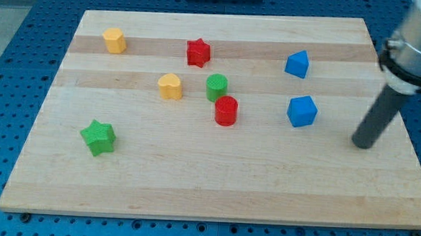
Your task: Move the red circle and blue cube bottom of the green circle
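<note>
The red circle point(226, 111) stands just below and right of the green circle point(216, 87), almost touching it, near the board's middle. The blue cube point(302, 111) sits further toward the view's right, level with the red circle. My tip point(363, 145) rests on the board to the right of the blue cube and slightly lower, apart from it by roughly a cube's width and a half. The rod leans up toward the view's top right.
A second blue block point(297, 64) lies above the blue cube. A red star point(198, 52), a yellow hexagon point(114, 40), a yellow heart point(170, 86) and a green star point(97, 137) lie on the wooden board point(214, 190).
</note>
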You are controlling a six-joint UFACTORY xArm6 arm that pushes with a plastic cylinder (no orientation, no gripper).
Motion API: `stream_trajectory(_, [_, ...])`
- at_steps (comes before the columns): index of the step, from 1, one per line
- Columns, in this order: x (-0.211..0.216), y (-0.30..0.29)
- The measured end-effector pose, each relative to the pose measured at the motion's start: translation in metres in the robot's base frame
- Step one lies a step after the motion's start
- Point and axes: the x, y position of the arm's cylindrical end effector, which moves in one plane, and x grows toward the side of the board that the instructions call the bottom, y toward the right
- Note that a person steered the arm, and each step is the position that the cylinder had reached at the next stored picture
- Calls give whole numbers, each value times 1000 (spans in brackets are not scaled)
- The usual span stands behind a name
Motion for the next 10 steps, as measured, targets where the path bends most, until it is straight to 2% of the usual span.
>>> stream_trajectory(2, [-52,-50])
stream_trajectory(4, [-59,-151])
stream_trajectory(6, [-44,-15])
stream_trajectory(7, [2,-23])
stream_trajectory(8, [28,-66])
stream_trajectory(9, [14,-108])
stream_trajectory(10, [-23,-137])
